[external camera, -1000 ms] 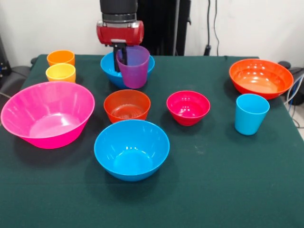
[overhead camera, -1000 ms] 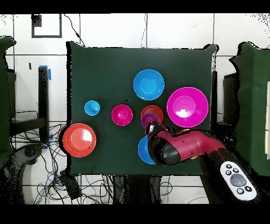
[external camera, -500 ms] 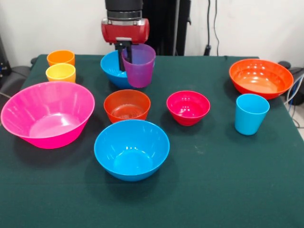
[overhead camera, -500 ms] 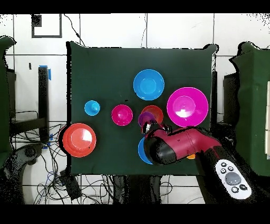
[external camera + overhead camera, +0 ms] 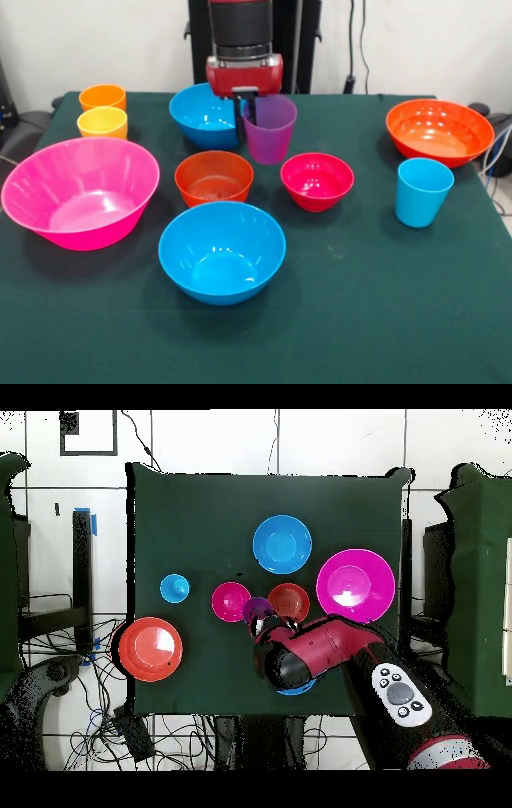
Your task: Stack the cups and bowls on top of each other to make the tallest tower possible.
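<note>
My gripper (image 5: 248, 110) is shut on the near-left rim of the translucent purple cup (image 5: 270, 130), holding it upright just right of the far blue bowl (image 5: 200, 114) and behind the small magenta-red bowl (image 5: 317, 181). In the overhead view the purple cup (image 5: 257, 609) shows between the magenta-red bowl (image 5: 231, 601) and the small orange bowl (image 5: 289, 601), and the arm hides most of the far blue bowl. The small orange bowl (image 5: 214, 178), near blue bowl (image 5: 222, 251) and large pink bowl (image 5: 80, 190) rest on the cloth. At the left stand the orange cup (image 5: 102, 97) and yellow cup (image 5: 102, 122).
A wide orange-red bowl (image 5: 439, 131) sits at the back right with the light blue cup (image 5: 423, 191) in front of it. The green cloth (image 5: 376, 320) covers the table. Cables lie on the floor around the table in the overhead view.
In the front view the gripper has carried the purple cup to the right and slightly lower, from in front of the far blue bowl to a spot beside it.
</note>
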Controlling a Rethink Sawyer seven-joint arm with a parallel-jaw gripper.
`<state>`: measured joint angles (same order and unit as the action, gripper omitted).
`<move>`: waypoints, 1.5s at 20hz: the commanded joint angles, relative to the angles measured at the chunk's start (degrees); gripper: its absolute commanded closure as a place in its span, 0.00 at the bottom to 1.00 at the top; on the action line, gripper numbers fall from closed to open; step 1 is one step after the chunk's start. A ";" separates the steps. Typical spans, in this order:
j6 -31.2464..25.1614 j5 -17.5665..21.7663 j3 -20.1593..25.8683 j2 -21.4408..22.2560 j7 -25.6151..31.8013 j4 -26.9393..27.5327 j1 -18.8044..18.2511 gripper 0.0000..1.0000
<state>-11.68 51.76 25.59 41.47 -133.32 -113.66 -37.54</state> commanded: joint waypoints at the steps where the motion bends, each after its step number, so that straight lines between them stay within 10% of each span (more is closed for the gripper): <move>1: 1.60 3.96 -2.20 -3.96 1.22 5.34 1.40 1.00; 17: -4.87 0.17 2.91 0.40 7.04 3.97 -2.66 1.00; 30: -0.61 3.51 -1.67 -3.86 2.74 6.17 -0.51 1.00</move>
<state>-10.97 51.77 25.17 41.50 -133.32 -111.64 -40.09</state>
